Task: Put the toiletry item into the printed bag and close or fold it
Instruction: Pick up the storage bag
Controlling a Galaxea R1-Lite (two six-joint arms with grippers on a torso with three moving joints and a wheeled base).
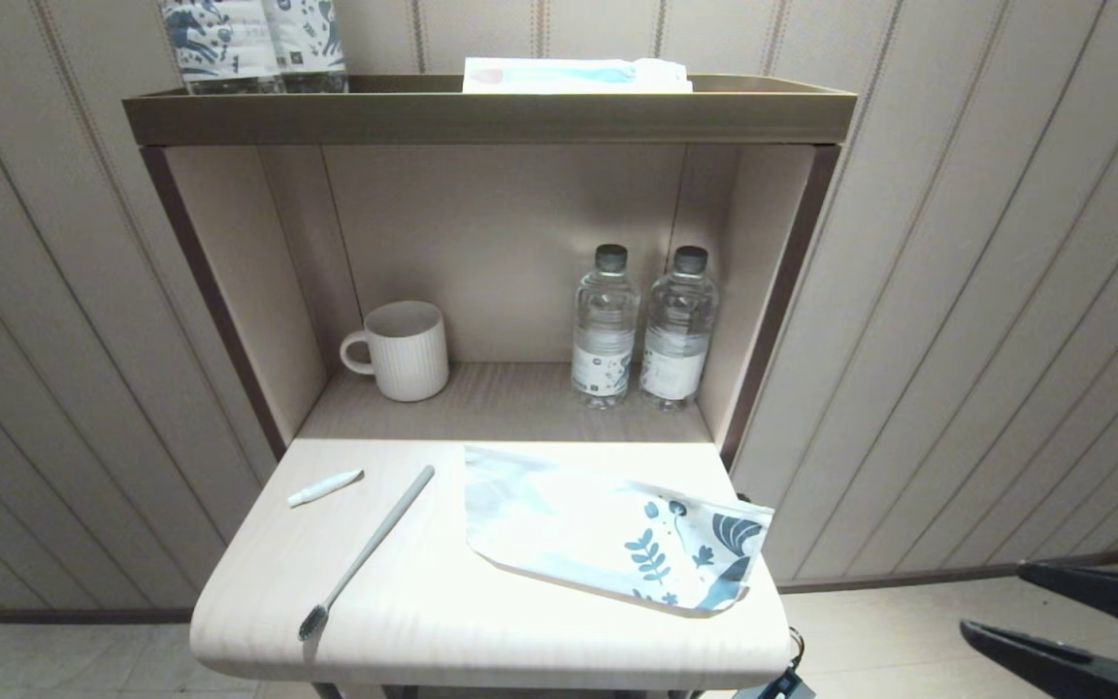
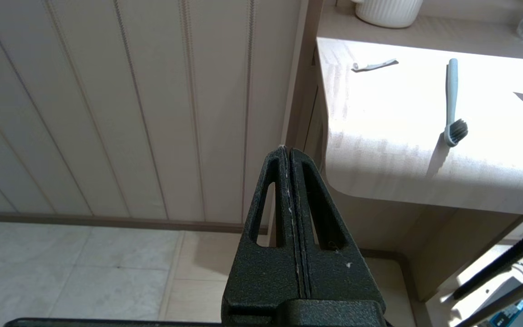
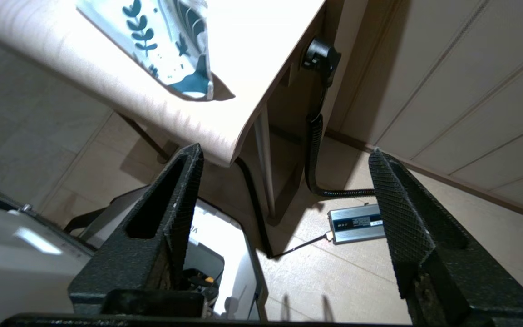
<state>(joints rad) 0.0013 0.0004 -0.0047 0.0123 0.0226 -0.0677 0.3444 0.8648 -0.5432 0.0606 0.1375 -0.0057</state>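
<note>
Printed bag: flat on the tabletop, right side, leaf-print end toward the front corner. Toothbrush and small tube lie apart to its left, unpacked. Right hand: spread, low beside the tabletop's right edge, likely staged for the bag; left hand: pressed together, left of the tabletop, idle.

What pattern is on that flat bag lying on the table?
The printed bag is white, with dark and light blue leaves and flowers at one end. The head view shows it best.

White printed bag with dark and light blue leaf print, grey toothbrush, ribbed white mug, pale woodgrain table.
</note>
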